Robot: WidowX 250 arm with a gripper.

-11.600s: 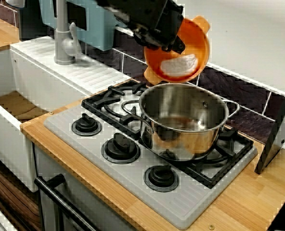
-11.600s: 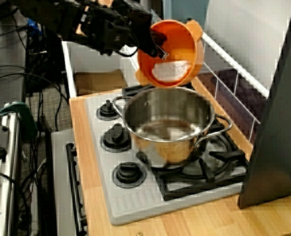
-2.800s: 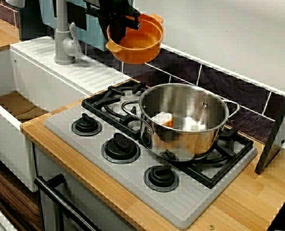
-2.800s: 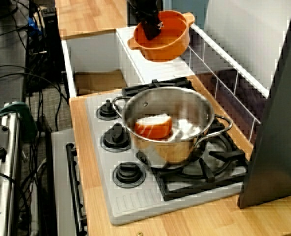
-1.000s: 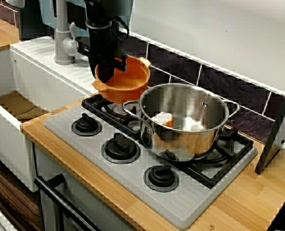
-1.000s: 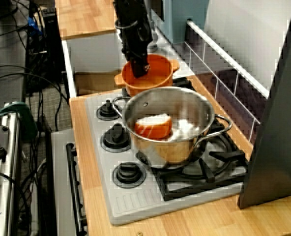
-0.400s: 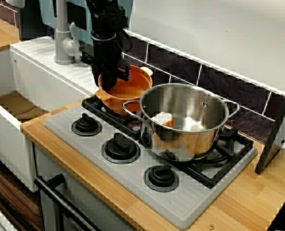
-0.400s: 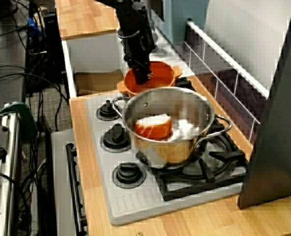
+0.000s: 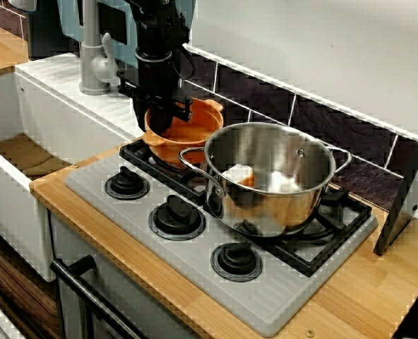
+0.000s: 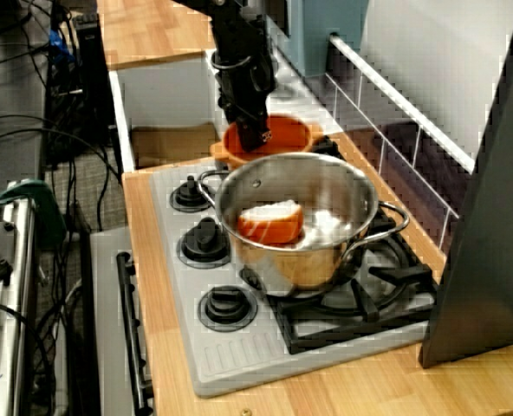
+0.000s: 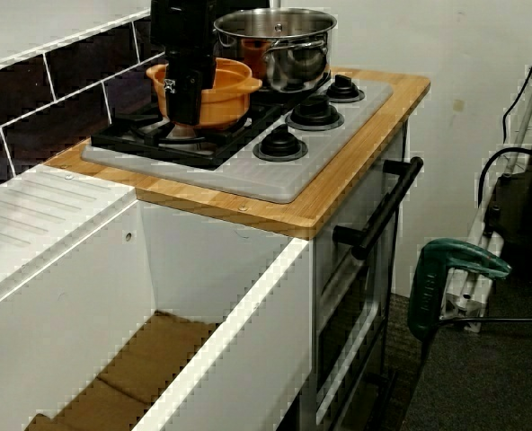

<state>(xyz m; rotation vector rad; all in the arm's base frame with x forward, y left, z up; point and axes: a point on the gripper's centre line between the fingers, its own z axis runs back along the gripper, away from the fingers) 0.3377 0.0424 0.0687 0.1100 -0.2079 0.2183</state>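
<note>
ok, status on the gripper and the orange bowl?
Gripper on rim of orange bowl; open or shut unclear. Bowl resting on back burner grate. Steel pot close beside.

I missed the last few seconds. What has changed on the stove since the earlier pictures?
The bowl, first tipped over the pot, emptied its food into it. The claw then carried it level, to the left and down onto, or just above, the back grate. The claw still grips its rim. Pot and knobs stayed put.
</note>
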